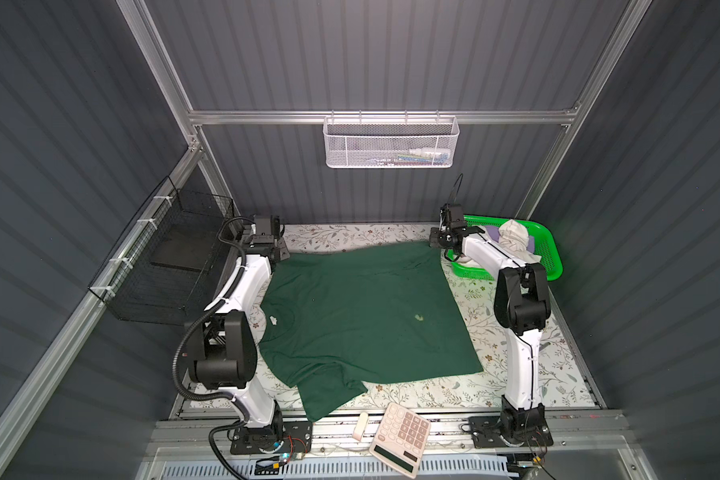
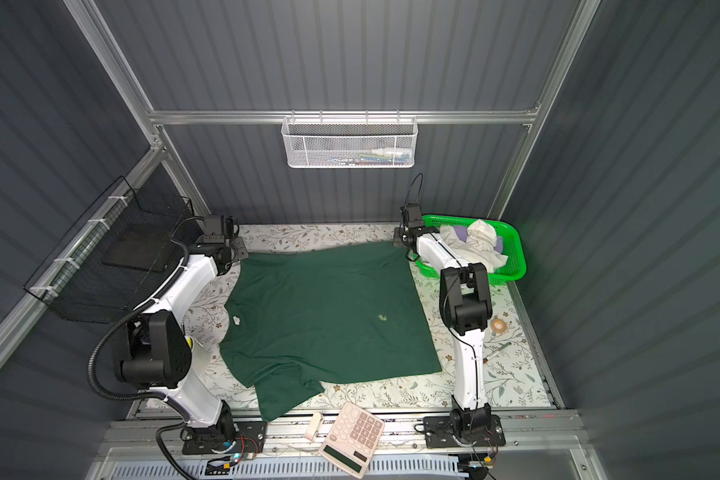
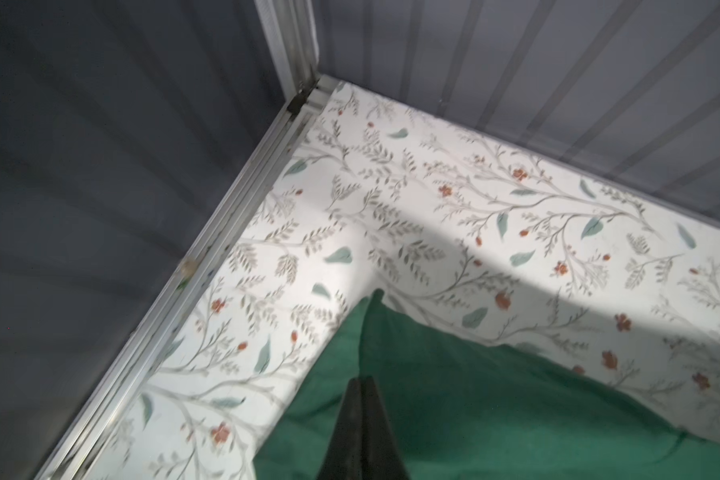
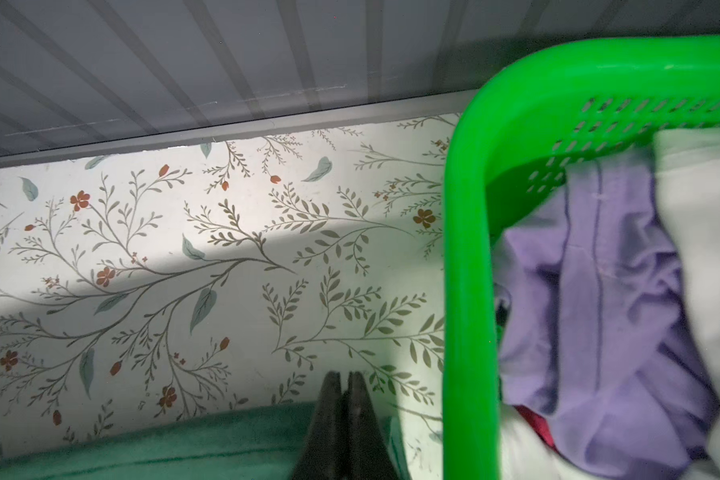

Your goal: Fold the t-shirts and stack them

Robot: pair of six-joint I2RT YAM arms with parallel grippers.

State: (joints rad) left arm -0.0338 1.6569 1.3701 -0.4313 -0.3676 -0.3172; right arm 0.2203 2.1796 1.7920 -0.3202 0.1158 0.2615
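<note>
End effectors [image 3: 360,380] [image 4: 344,376] low at tee [image 1: 362,316] corners

both top views look down from high over the near edge of the bench [image 1: 470,395] toward the back wall [image 1: 371,199], sharing almost the whole scene — the left wrist view is close over its far left corner, the right wrist view close beside the green basket [image 4: 466,249].
</note>
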